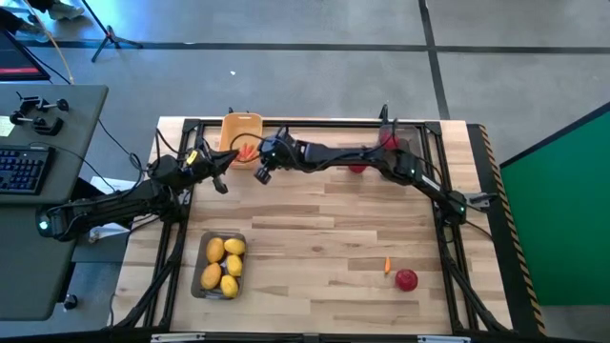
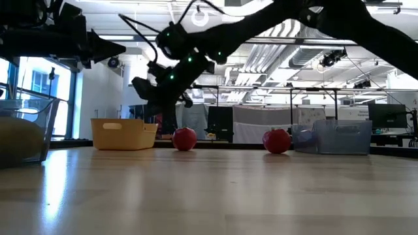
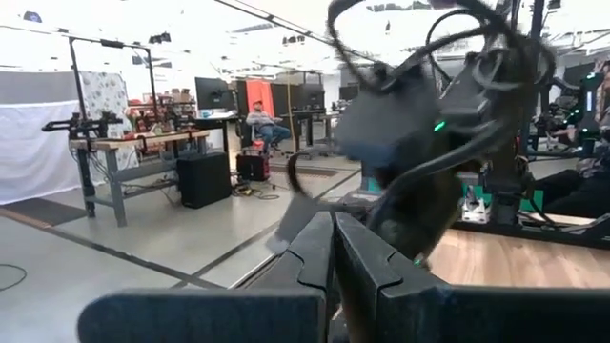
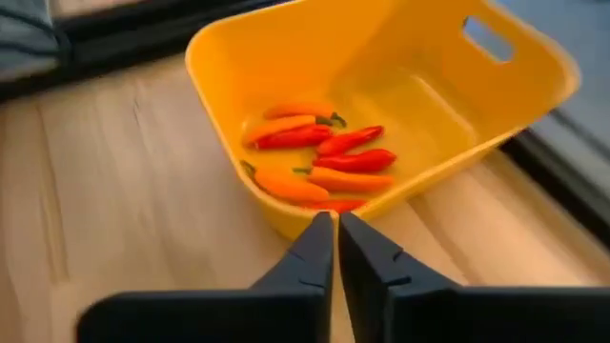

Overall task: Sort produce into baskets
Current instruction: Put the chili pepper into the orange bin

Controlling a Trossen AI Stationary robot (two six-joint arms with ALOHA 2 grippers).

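The yellow-orange basket stands at the table's far left and holds several orange and red peppers. My right gripper is shut and empty, just above the basket's near rim; in the high view it reaches across from the right. My left gripper is shut and empty beside it, raised above the table. A dark see-through tray at the near left holds several yellow lemons. A red fruit and a small orange pepper lie on the table at the near right.
A second dark tray stands at the far right, with a red fruit on the table next to it. In the low view two red fruits sit on the table between the yellow basket and a clear tray. The table's middle is bare wood.
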